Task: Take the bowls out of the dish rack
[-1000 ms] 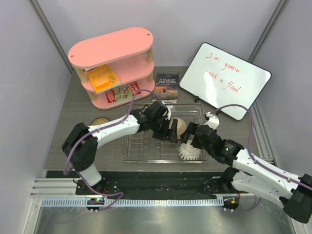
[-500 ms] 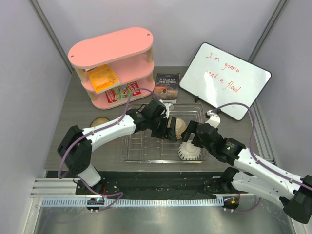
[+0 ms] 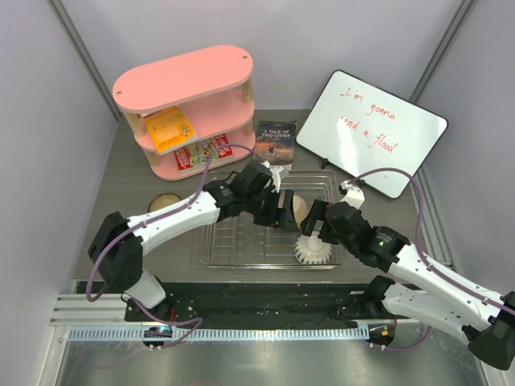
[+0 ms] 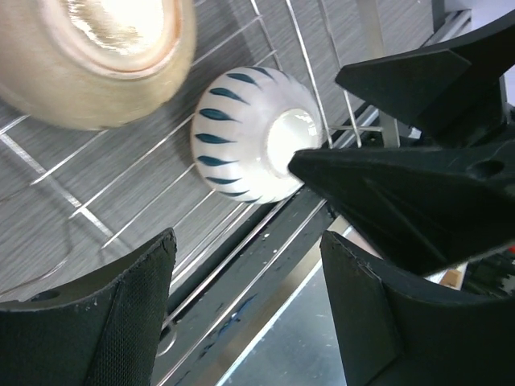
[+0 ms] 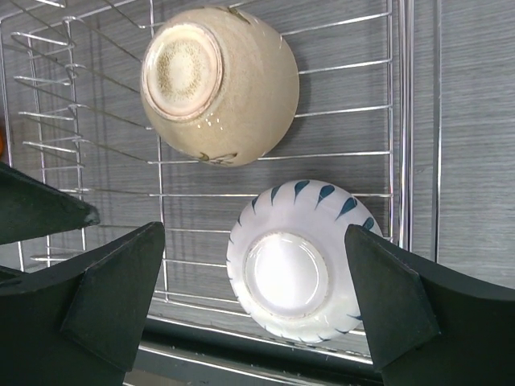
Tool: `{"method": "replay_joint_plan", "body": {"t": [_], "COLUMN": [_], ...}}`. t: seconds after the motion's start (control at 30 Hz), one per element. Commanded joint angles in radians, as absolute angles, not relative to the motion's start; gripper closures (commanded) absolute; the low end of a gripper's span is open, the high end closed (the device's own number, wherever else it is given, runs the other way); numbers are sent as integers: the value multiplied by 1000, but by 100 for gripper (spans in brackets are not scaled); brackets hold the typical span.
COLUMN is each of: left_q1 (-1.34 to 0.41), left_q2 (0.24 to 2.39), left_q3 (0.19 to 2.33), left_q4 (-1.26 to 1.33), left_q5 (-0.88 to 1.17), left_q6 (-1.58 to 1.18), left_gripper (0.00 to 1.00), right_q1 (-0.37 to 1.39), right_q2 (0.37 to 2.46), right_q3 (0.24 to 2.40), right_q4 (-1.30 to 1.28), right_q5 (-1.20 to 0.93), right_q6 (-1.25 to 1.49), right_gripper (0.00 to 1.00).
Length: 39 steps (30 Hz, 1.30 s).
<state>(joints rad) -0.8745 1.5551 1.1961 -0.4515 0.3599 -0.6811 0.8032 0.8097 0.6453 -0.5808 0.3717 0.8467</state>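
The silver wire dish rack (image 3: 241, 241) holds two upside-down bowls: a beige one (image 3: 296, 207) (image 5: 217, 84) (image 4: 96, 56) and a white ribbed one with blue marks (image 3: 312, 250) (image 5: 302, 257) (image 4: 245, 145). My left gripper (image 3: 283, 215) (image 4: 249, 322) is open over the rack beside the beige bowl, nothing between its fingers. My right gripper (image 3: 315, 223) (image 5: 257, 301) is open and hovers above the white bowl, which shows between its fingers (image 5: 410, 305). The two grippers are close together. Another tan bowl (image 3: 165, 200) sits on the table left of the rack.
A pink oval shelf unit (image 3: 189, 108) with books stands at the back left. A book (image 3: 276, 143) lies behind the rack, and a whiteboard (image 3: 370, 133) leans at the back right. The rack's rim (image 5: 394, 104) runs just right of the white bowl.
My left arm has risen a little over the rack, beside the beige bowl. My right gripper has stayed over the rack. Both bowls stay put.
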Motion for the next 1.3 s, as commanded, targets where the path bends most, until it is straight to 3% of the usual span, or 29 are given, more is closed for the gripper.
{"method": "replay_joint_plan", "body": {"t": [0.0, 0.2, 0.73, 1.03, 1.27], "left_q1": [-917, -930, -945, -945, -919], "left_q2": [1592, 1582, 1719, 1850, 1838], "left_q3": [1166, 1077, 962, 963, 910], "left_q4": [-313, -218, 92, 193, 299], "left_q5": [402, 377, 459, 523, 551], "left_q6": [-758, -799, -911, -905, -937], "left_gripper": [27, 18, 18, 18, 18], "right_q1": [801, 801, 801, 801, 801], "right_q2": [799, 773, 802, 931, 942], "right_q3": [643, 606, 525, 512, 479], "right_q4": [-594, -581, -554, -490, -460], "right_q5": [342, 310, 304, 293, 268], "right_q6": [841, 859, 879, 877, 891], "right_gripper": [0, 1, 1, 1, 1]}}
